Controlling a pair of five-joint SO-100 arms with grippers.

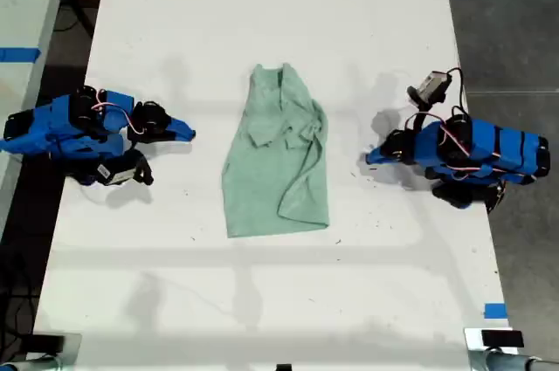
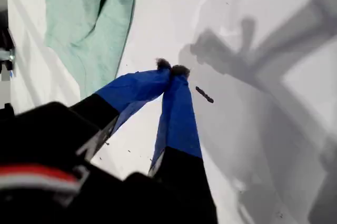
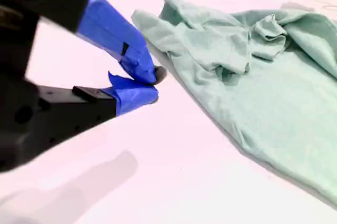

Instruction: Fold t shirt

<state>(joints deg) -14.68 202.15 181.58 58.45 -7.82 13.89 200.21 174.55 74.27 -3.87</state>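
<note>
My first gripper (image 2: 171, 69) has its tips pressed together on nothing, just beside the t shirt (image 1: 278, 154). My second gripper (image 3: 152, 84) is pressed together too, empty, near the shirt. The shirt lies wrinkled mid-table (image 1: 262, 319), well clear of every edge.

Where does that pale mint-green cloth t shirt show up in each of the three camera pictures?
Exterior view: pale mint-green cloth t shirt lies mid-table between both arms.
First wrist view: beyond the closed blue tips.
Second wrist view: spread beside the blue tips.
Shared landmark: white table.
</note>
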